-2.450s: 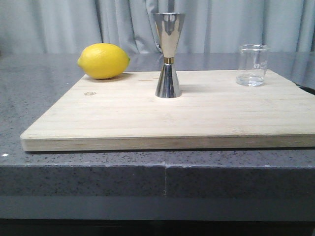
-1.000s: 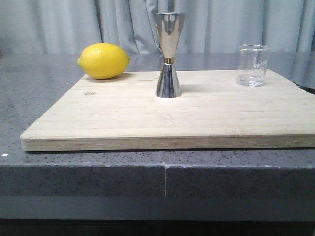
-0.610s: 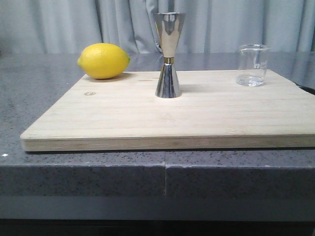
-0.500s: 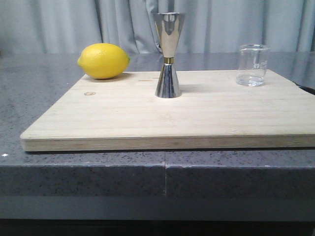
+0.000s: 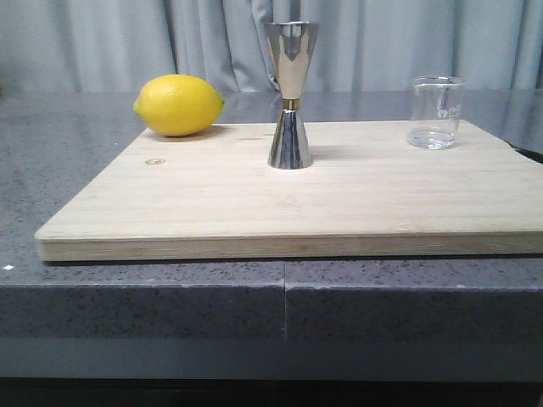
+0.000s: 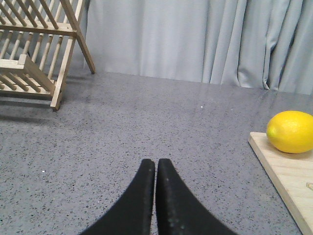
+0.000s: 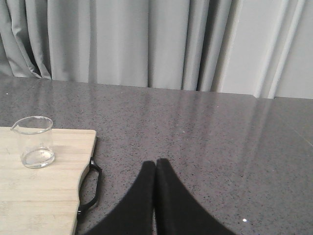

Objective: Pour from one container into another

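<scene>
At the far right corner of the wooden board point(image 5: 288, 203) stands the glass beaker point(image 5: 436, 113), upright, with a thin pool of clear liquid at its bottom. The steel jigger point(image 5: 291, 93) stands upright too, well to the beaker's left about midway between the board's near and far edges, and the lemon point(image 5: 178, 105) lies beyond the jigger at the board's far left corner.

Neither arm has reached the board. The right gripper point(image 7: 156, 169) hangs over bare counter off the board's right side, its 2 fingers pressed together on nothing. The left gripper point(image 6: 155, 169) is likewise clenched and empty, off the board's left side, with a wooden rack point(image 6: 36, 46) further out.

Both arms are at rest, reaching for nothing.

The beaker's printed marks are too faint to read, and the jigger's upper cup cannot be seen into.
</scene>
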